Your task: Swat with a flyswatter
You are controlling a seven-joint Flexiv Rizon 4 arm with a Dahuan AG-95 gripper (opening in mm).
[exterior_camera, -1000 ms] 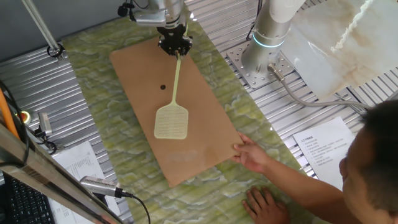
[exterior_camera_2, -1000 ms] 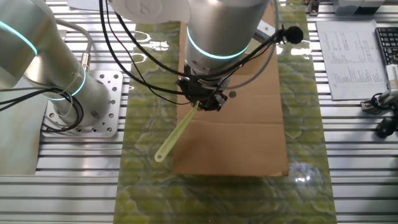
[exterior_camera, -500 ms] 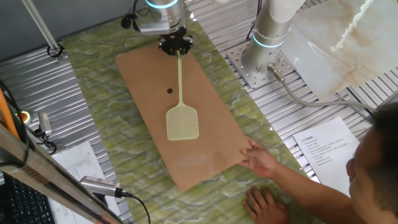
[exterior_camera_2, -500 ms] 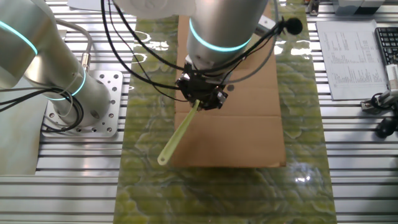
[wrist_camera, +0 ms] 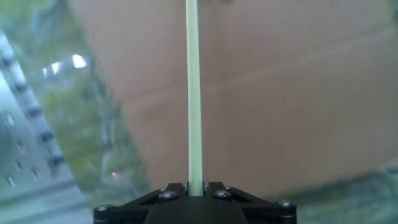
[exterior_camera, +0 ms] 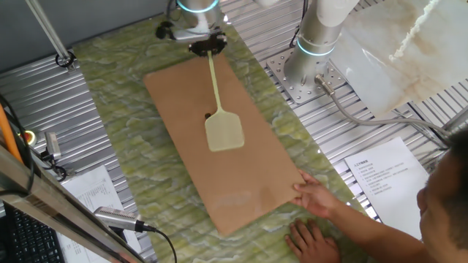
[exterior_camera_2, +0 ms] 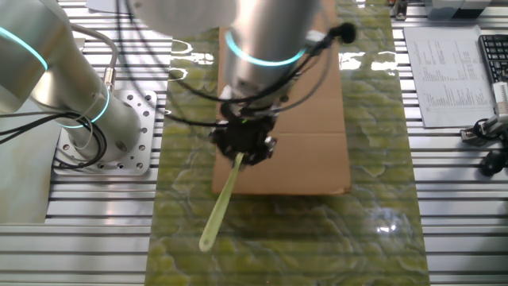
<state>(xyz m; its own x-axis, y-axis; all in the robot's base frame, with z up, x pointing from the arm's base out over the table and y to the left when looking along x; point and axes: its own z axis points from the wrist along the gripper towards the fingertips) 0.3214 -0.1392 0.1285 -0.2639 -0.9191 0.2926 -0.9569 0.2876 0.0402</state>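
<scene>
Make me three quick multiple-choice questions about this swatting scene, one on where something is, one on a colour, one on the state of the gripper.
1. Where is the head of the flyswatter?
A. over the brown board
B. on the metal slats
C. on the printed sheet

2. What colour is the flyswatter?
A. red
B. pale yellow-green
C. black

3. What is the gripper doing?
A. hanging open
B. shut on the board's edge
C. shut on the flyswatter's handle

Answers: 1 A, the mesh head sits mid-board in one fixed view. 2 B, head and handle are both that pale shade. 3 C, the hand view shows the handle running out from between the closed fingers.
</scene>
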